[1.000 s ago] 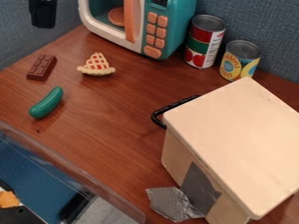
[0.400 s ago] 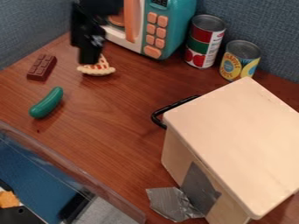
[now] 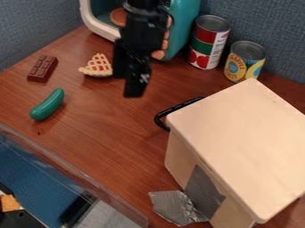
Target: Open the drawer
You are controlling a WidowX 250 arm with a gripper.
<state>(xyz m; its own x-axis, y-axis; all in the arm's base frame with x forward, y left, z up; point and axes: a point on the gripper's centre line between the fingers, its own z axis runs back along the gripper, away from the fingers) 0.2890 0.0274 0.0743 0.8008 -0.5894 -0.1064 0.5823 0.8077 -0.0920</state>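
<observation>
the black gripper [image 3: 127, 87] hangs over the far-left part of the brown table [image 3: 107, 138], between the pie slice [image 3: 97, 67] and the cans. i cannot tell whether it is wide or narrow. the black drawer handle [image 3: 173, 112] juts from the left side of the pale wooden cabinet [image 3: 244, 142] – nearer and further right than the gripper, and apart from it. silver tape [image 3: 174, 207] shows at the cabinet's near-left side.

a teal toy microwave [image 3: 182, 26] stands behind the gripper, with a red-and-green can [image 3: 208, 42] and a yellow can [image 3: 244, 62] to its right. at left lie a chocolate bar [image 3: 42, 68] and, nearer, a green pickle [image 3: 47, 105].
</observation>
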